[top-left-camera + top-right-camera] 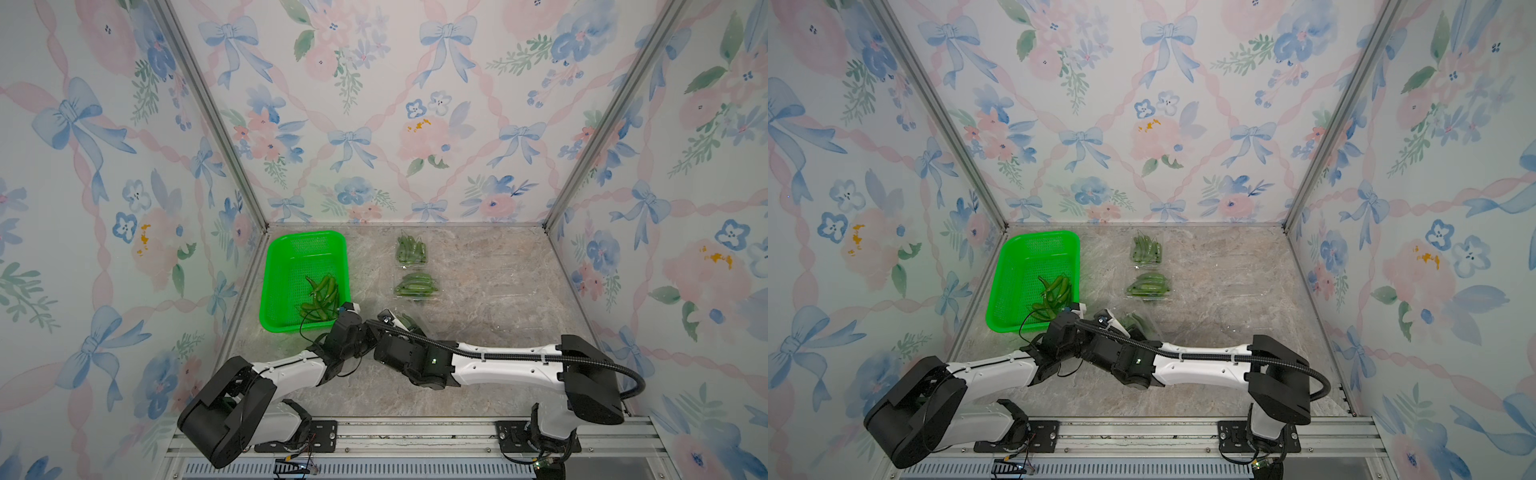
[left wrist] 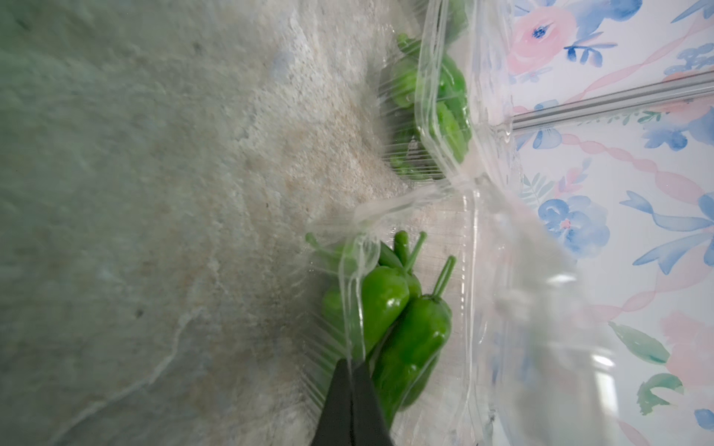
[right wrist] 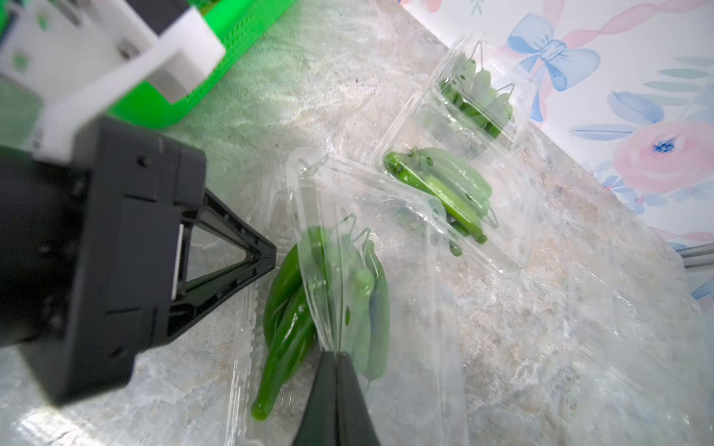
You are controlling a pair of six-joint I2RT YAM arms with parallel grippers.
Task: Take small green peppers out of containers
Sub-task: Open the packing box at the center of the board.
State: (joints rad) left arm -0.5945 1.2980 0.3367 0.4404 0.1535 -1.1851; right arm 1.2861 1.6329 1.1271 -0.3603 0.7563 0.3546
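Both arms meet at the nearest clear container (image 1: pixel 409 322) at front centre. My left gripper (image 2: pixel 352 363) is shut on a thin edge of its clear wall (image 2: pixel 357 293), right beside the small green peppers (image 2: pixel 409 336) inside. My right gripper (image 3: pixel 337 353) is shut on the edge of the lid (image 3: pixel 320 301), which stands lifted over the peppers (image 3: pixel 286 309). The left gripper's fingertips (image 3: pixel 266 255) show beside that box. Two more containers (image 1: pixel 410 251) (image 1: pixel 417 284) hold peppers behind it, lids down.
The bright green basket (image 1: pixel 291 249) sits at the back left against the wall and holds several loose peppers (image 1: pixel 322 297). It is close to the left wrist. Patterned walls enclose three sides, and the arms' rail (image 1: pixel 415 432) runs along the front edge.
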